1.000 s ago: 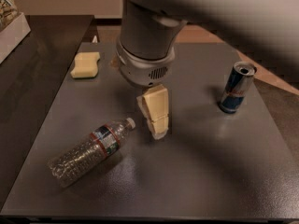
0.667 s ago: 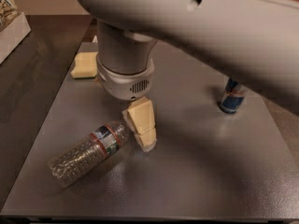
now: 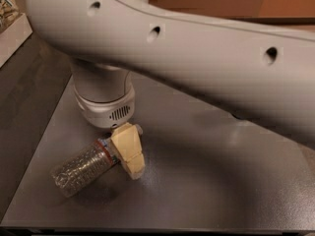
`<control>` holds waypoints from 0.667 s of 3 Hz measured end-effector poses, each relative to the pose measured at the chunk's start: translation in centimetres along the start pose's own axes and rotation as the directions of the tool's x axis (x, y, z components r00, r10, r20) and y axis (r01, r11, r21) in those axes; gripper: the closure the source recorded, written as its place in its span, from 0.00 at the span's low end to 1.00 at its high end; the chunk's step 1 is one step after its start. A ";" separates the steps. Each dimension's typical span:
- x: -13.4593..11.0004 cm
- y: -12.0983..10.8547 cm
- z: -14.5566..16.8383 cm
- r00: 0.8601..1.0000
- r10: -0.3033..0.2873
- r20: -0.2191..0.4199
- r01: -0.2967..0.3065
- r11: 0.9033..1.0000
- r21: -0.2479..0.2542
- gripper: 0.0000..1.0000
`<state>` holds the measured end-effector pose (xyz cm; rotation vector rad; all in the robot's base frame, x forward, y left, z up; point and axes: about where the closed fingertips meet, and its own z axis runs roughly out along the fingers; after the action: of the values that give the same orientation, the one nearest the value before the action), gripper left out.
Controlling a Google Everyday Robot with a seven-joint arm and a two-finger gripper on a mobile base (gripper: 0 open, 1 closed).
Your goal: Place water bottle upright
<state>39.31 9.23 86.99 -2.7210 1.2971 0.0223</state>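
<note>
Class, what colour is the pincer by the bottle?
The pincer is pale cream-yellow, in the camera view, at the lying bottle's cap end.

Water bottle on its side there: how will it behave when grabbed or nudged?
Probably rolls if nudged: the water bottle is round and lies on its side on the smooth table. Its clear ribbed walls likely flex under a squeeze. With the end effector at its neck end, the body may swing when lifted.
</note>
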 end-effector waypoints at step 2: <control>-1.8 -0.3 2.2 1.000 -0.017 -0.020 0.016 1.000 -0.026 0.17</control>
<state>38.47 11.05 84.98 -2.7606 1.2885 0.0095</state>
